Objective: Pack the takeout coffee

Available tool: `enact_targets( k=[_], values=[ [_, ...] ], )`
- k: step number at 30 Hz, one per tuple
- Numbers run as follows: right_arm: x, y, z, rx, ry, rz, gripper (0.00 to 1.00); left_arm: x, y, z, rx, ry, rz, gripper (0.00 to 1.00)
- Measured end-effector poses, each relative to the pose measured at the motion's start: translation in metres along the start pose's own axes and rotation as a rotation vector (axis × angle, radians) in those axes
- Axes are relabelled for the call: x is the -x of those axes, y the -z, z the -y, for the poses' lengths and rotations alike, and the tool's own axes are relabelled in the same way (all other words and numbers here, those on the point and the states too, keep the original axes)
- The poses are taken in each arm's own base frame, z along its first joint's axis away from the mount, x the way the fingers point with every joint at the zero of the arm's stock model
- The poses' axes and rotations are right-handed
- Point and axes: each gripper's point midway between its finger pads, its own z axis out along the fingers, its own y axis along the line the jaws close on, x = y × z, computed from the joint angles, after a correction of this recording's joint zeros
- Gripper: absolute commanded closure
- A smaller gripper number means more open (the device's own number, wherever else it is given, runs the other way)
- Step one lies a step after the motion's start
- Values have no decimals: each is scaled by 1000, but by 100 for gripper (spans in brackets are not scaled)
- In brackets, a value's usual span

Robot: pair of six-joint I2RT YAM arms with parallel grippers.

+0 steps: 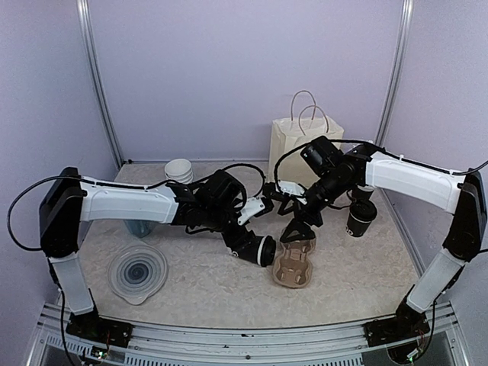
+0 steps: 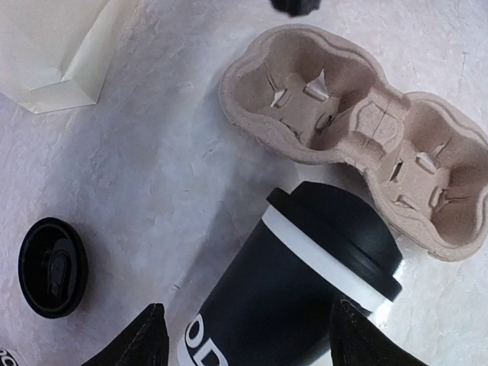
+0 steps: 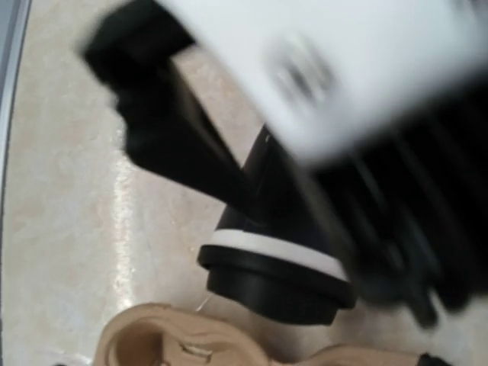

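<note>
A black takeout coffee cup [image 2: 305, 274] with a black lid and a white rim is tilted beside the brown pulp carrier [image 2: 358, 130], lid end toward it. My left gripper [image 2: 248, 335] holds the cup by its body. From above, the cup [image 1: 259, 250] sits just left of the carrier [image 1: 296, 268]. Over the carrier's far end hangs my right gripper [image 1: 300, 233], fingers spread, nothing between them. In the right wrist view the lid [image 3: 274, 286] is near the carrier [image 3: 168, 335]; I cannot tell whether it touches the table.
A cream paper bag [image 1: 305, 145] stands at the back. A loose black lid [image 2: 52, 267] lies left of the cup. Another black cup [image 1: 360, 217] stands at the right. White stacked cups [image 1: 179, 169] are at the back left, a clear round lid [image 1: 137, 272] near left.
</note>
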Motion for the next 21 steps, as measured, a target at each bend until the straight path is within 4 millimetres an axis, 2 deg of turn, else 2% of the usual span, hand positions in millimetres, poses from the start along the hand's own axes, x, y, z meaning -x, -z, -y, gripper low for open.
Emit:
enact_targets(
  k=[6, 11, 15, 21],
  values=[
    [-10, 3, -7, 5, -10, -1, 2, -11, -34, 0, 16, -103, -99, 29],
    [-14, 3, -9, 15, -20, 0, 2, -8, -37, -2, 25, -132, -95, 29],
    [-13, 2, -10, 18, -20, 2, 2, -23, -47, 5, -8, -126, -124, 27],
    [-14, 4, -9, 21, -26, 8, 2, -20, -53, 6, -19, -108, -97, 25]
  ],
)
